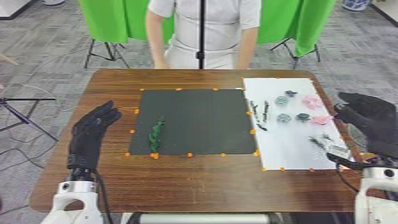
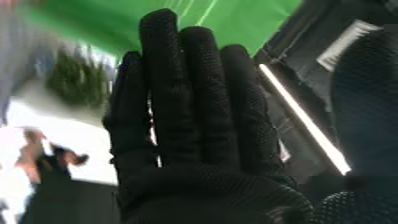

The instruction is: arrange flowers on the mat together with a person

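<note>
Head view: a green leafy sprig (image 1: 156, 136) lies near the left edge of a dark grey rectangular mat (image 1: 202, 120) on a brown wooden desk (image 1: 178, 190). Pink fabric-like flowers (image 1: 312, 102) lie on a white sheet (image 1: 284, 137) toward the desk's right edge. There, the right robot hand (image 1: 369, 112) has straight fingers pressed together. The left robot hand (image 1: 90, 131), fingers relaxed, is near the left edge. Arranging seems just begun; next calls for pinching another stem.

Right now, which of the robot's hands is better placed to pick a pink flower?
Probably the right hand: it is close beside the pink flowers, while the left hand is beyond the dark mat.
</note>
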You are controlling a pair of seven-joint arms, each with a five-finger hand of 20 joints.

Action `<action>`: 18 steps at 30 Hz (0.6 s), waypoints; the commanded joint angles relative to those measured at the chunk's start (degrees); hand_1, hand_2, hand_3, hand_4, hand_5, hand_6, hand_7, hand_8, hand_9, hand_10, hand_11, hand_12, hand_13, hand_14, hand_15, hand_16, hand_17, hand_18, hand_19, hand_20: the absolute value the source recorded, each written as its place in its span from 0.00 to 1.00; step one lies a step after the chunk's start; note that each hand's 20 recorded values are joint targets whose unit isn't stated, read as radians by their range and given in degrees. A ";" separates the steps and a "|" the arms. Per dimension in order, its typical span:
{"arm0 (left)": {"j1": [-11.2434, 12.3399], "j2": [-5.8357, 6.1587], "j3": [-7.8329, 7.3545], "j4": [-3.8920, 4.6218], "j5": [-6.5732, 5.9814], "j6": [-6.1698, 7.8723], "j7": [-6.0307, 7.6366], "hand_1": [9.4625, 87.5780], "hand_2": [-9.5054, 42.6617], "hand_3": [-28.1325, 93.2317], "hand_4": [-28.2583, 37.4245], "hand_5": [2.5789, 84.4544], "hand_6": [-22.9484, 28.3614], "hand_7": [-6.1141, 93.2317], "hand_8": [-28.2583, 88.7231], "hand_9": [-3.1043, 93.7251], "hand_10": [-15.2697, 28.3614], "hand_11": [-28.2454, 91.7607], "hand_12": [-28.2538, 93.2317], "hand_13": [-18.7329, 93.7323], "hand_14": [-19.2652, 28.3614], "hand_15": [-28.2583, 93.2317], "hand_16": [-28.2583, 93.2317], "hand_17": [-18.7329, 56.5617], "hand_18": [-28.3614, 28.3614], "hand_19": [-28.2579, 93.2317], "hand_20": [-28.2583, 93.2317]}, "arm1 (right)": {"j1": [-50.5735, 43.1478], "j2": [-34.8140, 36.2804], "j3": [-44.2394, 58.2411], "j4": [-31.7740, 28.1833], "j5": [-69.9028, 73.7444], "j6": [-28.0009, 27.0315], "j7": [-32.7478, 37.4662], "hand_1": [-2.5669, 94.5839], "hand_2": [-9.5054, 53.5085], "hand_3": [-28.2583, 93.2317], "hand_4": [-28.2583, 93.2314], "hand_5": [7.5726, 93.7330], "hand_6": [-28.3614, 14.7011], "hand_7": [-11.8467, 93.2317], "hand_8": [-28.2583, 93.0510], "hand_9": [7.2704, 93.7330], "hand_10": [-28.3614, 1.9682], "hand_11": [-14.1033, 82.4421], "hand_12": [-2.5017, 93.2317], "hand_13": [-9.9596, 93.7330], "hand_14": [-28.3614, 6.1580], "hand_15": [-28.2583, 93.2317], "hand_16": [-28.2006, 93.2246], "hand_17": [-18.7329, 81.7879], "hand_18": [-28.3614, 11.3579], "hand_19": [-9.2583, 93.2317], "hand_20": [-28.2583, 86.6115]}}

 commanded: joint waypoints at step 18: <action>0.68 0.10 -0.35 -0.48 0.81 0.59 -1.38 0.23 0.00 0.78 0.17 0.55 0.49 0.22 0.18 0.49 0.63 0.38 0.36 0.49 0.75 0.35 0.28 0.37 0.71 0.29 0.42 | -2.69 10.70 1.26 1.62 -40.16 -19.88 20.63 0.49 0.00 0.63 0.00 0.77 0.64 0.26 0.15 0.88 0.53 0.33 0.21 0.94 0.66 0.51 0.47 0.70 0.31 0.93 0.62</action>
